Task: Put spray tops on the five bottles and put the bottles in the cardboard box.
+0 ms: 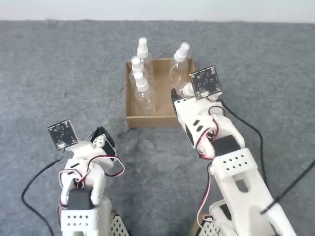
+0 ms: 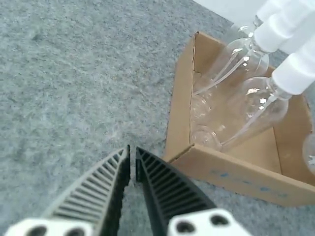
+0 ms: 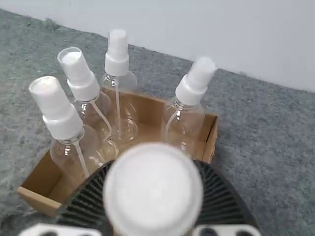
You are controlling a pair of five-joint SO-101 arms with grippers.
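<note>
my right pincer (image 3: 152,201) is closed around a white spray top (image 3: 152,189). the round cap sits squarely between the two dark ribbed jaws, which press on it from either side. i cannot tell what hangs under that cap, because my own jaws hide it. seen from above, this pincer and its cap hover over the front right part of the cardboard box (image 1: 147,120), just inside its right wall.

beyond the held cap stand four bottles (image 3: 74,142), all clear, all upright, each already wearing a white spray top, all inside the box. three stand in a row along the box's left wall, one behind another and close together. the fourth stands alone in the far right corner, directly beyond the cap i hold and near it. the floor of the box between the row and the lone bottle is bare cardboard.

my left pincer (image 2: 132,162) is almost closed, with only a thin slit between the jaw tips and nothing in it. it hangs over the grey carpet (image 2: 74,88), near the front left corner of the box but apart from it. from above, that arm sits well back from the box on the left.

the box rests on the carpet, and a pale wall (image 3: 221,29) rises behind it.
</note>
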